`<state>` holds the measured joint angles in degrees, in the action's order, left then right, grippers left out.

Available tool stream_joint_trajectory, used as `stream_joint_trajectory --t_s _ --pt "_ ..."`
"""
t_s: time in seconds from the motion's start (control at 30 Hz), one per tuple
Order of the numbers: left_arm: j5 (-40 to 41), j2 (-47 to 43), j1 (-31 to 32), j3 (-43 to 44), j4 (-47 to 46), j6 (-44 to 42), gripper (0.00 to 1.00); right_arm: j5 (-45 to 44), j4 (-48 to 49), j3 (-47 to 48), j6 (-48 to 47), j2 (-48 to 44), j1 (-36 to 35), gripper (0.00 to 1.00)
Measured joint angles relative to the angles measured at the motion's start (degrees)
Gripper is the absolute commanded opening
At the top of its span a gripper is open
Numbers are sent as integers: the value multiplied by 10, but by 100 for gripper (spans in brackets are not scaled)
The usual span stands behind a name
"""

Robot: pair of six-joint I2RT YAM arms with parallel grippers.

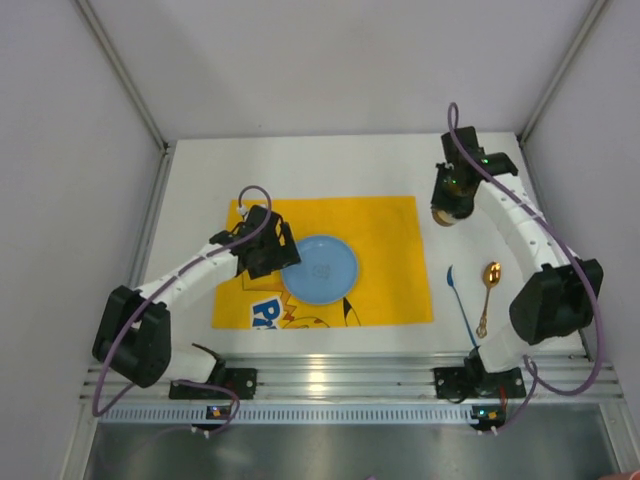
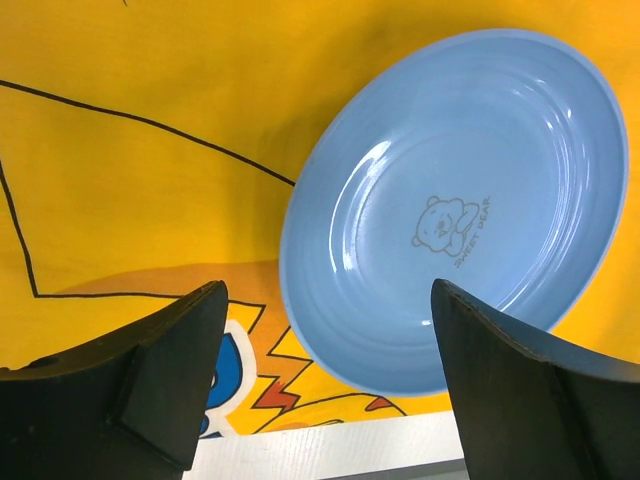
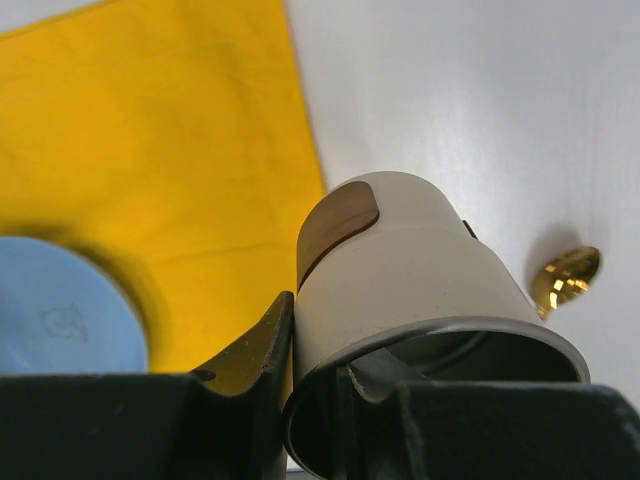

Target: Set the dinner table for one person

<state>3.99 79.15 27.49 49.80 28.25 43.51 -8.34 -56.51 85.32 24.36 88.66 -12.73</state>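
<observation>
Nearest, at lower right of the top view, a gold spoon [image 1: 488,290] and a blue utensil [image 1: 460,300] lie on the white dinner table [image 1: 300,165], their long axes running near to far. At centre, the left gripper [image 1: 285,250] stands wide open just left of the blue plate [image 1: 320,268], which is printed "SWEET BEAR" and sits on the yellow cloth [image 1: 380,230]. Farthest, at upper right, the right gripper [image 1: 450,200] pinches a beige cup [image 3: 400,270] by its rim. The cup is just right of the cloth, with the plate down-left of it.

Bright even light, soft shadows
</observation>
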Motion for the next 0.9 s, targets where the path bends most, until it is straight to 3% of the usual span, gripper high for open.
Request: stream_joint_trajectory --t_s 0.27,0.57,0.67,0.7,0.77,0.8,0.9 --pt "13 -48 0 0 26 1 87 27 10 127 20 194 -95 0" --pt "40 -128 0 -7 63 5 87 37 8 242 44 370 -108 0" --pt "54 -150 0 -11 78 5 87 43 12 263 49 393 -108 23" --pt "60 -155 0 -12 83 5 87 45 12 265 51 395 -109 48" --pt "68 -162 0 -12 92 5 87 50 12 266 58 395 -109 68" --pt "72 -164 0 -13 96 5 87 52 14 266 57 395 -110 83" --pt "77 -165 0 -13 103 3 87 54 14 266 56 395 -111 96"
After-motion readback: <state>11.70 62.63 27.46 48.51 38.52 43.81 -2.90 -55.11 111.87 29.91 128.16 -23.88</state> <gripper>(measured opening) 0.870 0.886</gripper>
